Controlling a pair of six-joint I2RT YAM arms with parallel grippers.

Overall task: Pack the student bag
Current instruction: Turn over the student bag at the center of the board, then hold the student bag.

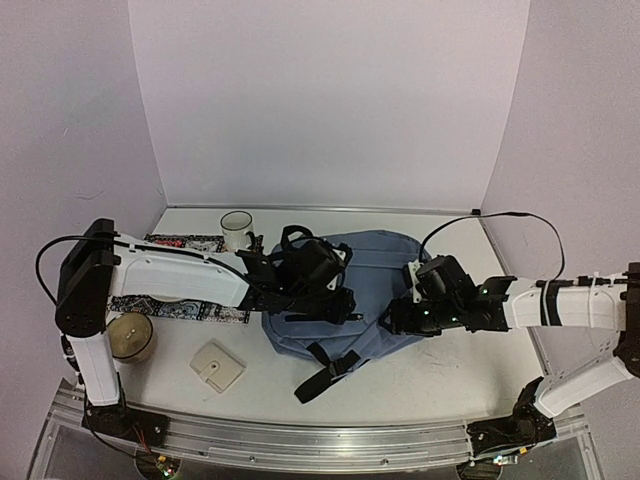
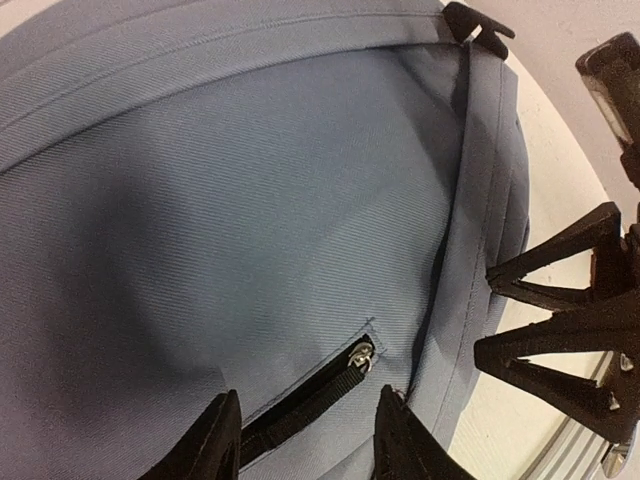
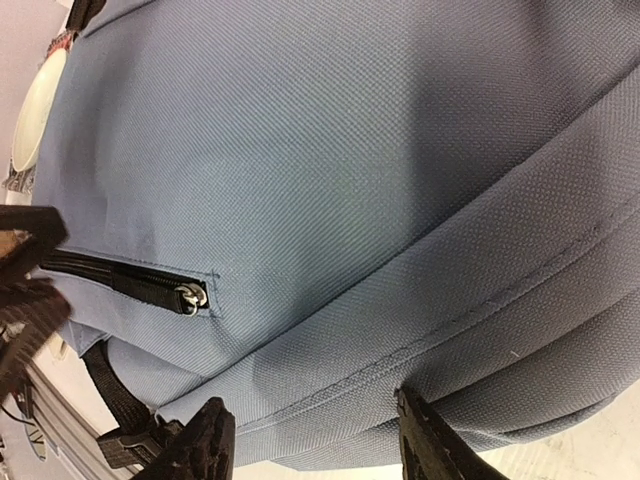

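blue-grey backpack (image 1: 385, 270) lying on tabletop (image 1: 430, 375) | left gripper (image 2: 305, 442) spread over pocket zipper pull (image 2: 360, 357) | right gripper (image 3: 315, 445) spread over backpack's side

I see the student bag (image 1: 375, 285) lying at the middle of the table (image 1: 440, 385), a strap (image 1: 325, 375) trailing toward the near edge. Behind the bag's left side, toward the far-left corner, stands a mug (image 1: 237, 229). One flat patterned mat lies left of the bag, its middle hidden by the left arm. A round container (image 1: 130, 336) sits at the left edge, with a square case (image 1: 217, 366) to its right. The left gripper (image 2: 305, 435) hangs over the bag's left side, the right gripper (image 3: 315, 440) over its right flank.
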